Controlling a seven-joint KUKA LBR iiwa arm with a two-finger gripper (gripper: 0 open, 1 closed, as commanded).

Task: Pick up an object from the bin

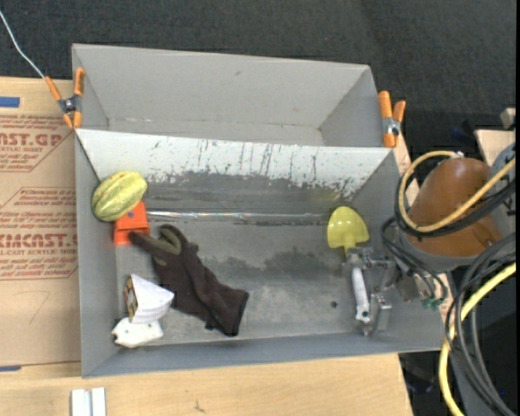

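Yellow plastic is what lies nearest the tool [367, 303]: a yellow rounded plastic piece [347, 228], domed on top and narrowing a little at its lower edge. It rests on the floor of the grey metal bin [225, 85], near the right-hand wall and close under the scuffed back slope. The tool sits low in the bin's right front corner, just beside that wall, with bare floor to its left.

From the tool, the yellow piece lies up the view, toward the back wall, and a shade to the left. The two meet in the view, with no strip of bare floor between them. The piece is too round to show a clear long axis, so I judge that the line of approach matters more than any turn of the wrist. A short shift toward the back wall would put the tool over it. Whether the tool is apart or together I cannot tell from this angle.

Everything else is well apart, on the bin's left side. A dark brown limp glove [195, 282] sprawls from the left toward the middle, and an orange block [132, 224] touches its upper end. A yellow-green ribbed oval thing [119, 195] lies just above the block, and a white crumpled thing [141, 319] sits in the front left corner against the glove. The pick looks not yet begun, and the nearby right wall is the likeliest hindrance.
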